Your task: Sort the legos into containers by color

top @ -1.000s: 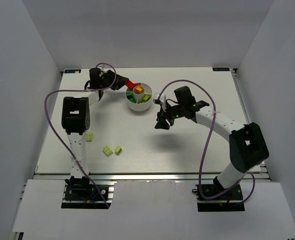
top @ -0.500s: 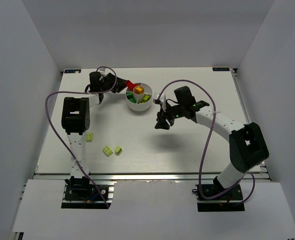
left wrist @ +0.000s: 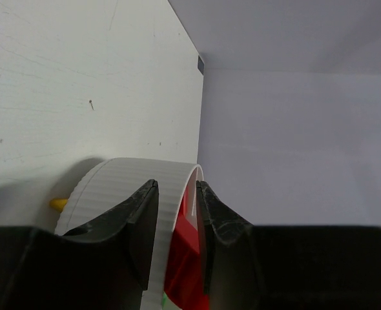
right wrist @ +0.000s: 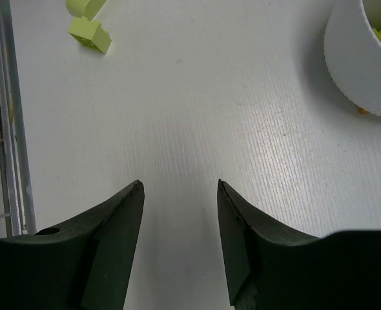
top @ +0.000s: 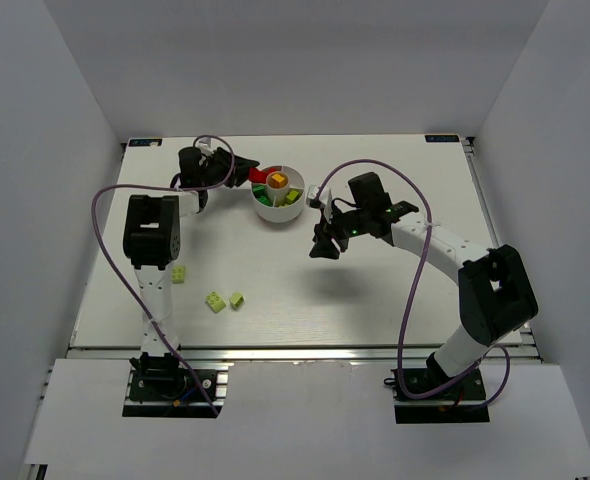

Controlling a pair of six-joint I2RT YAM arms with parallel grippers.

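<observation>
delivering a red lego (left wrist: pixel 184 258), pinched in the narrow left gripper (left wrist: pixel 176 187) at the rim of the white dish (left wrist: pixel 113 181). next likely calls for easing inward past that rim, then opening. right gripper (right wrist: pixel 179 184) wide, empty, near the dish.

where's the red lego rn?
Top view: the red lego is at the left rim of the white dish, toward the far side, gripped by the left gripper. The left wrist view shows it between the jaws.
</observation>
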